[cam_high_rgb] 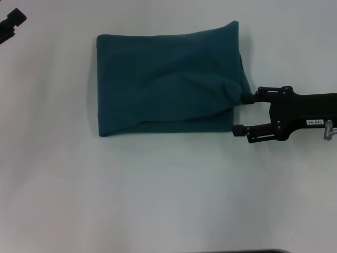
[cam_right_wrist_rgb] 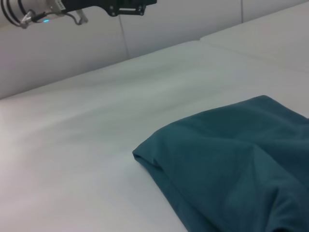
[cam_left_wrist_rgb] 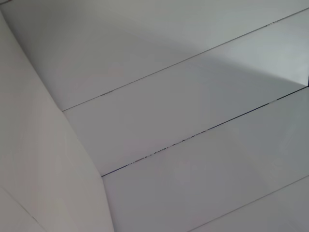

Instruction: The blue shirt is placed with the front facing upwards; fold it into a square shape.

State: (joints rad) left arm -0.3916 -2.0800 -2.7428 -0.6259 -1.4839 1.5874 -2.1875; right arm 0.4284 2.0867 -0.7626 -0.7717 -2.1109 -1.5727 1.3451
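Observation:
The blue shirt (cam_high_rgb: 168, 79) lies folded into a rough rectangle on the white table, plain teal side up; lettering and neck tag are hidden. Its right edge bulges and is uneven. My right gripper (cam_high_rgb: 241, 114) is open at the shirt's right edge, low over the table. One fingertip (cam_high_rgb: 245, 98) touches the bulging cloth and the other (cam_high_rgb: 238, 130) sits just off the lower right corner. The right wrist view shows a folded corner of the shirt (cam_right_wrist_rgb: 227, 164). My left gripper (cam_high_rgb: 11, 23) is parked at the far left, away from the shirt.
The white table (cam_high_rgb: 158, 195) spreads around the shirt on all sides. The left arm also shows far off in the right wrist view (cam_right_wrist_rgb: 111, 7). The left wrist view shows only white panels (cam_left_wrist_rgb: 169, 121).

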